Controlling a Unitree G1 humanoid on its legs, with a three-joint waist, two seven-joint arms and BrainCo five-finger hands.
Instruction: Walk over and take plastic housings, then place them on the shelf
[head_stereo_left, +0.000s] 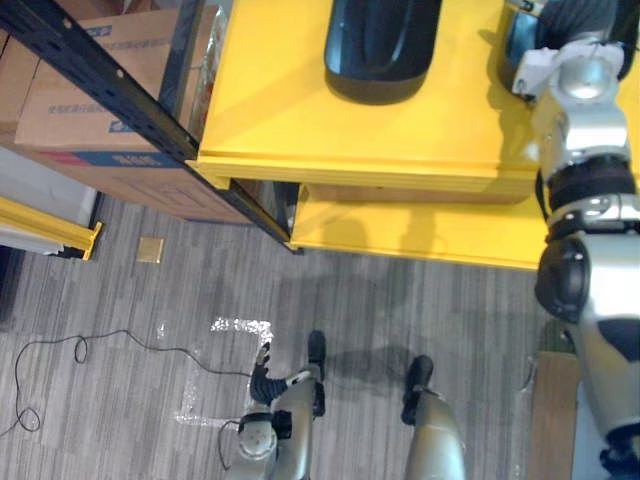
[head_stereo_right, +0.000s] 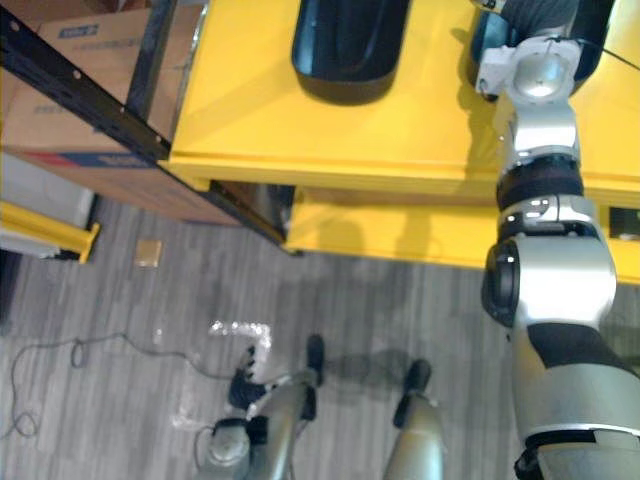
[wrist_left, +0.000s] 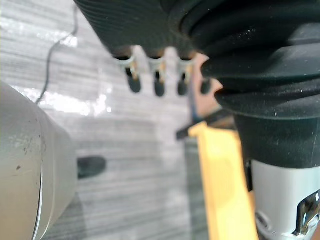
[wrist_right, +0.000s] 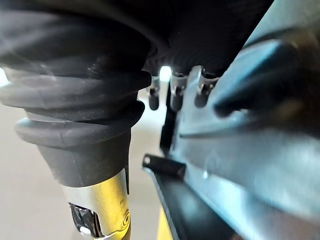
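Note:
A black glossy plastic housing (head_stereo_left: 382, 45) lies on the yellow table top (head_stereo_left: 300, 100) at the far middle. A second dark housing (head_stereo_left: 512, 48) sits at the far right of that top. My right arm reaches up to it, and my right hand (head_stereo_left: 588, 22) is beside it. In the right wrist view the fingers (wrist_right: 175, 97) are spread open beside the housing. My left hand (head_stereo_left: 262, 378) hangs low beside me above the floor, its fingers (wrist_left: 159, 82) relaxed and holding nothing.
Below the yellow top juts a lower yellow level (head_stereo_left: 400, 235). A black rack beam (head_stereo_left: 110, 85) crosses cardboard boxes (head_stereo_left: 80, 120) at the left. A yellow rail (head_stereo_left: 50, 228), a small brown square (head_stereo_left: 150, 249) and white tape marks (head_stereo_left: 235, 330) lie on the grey floor.

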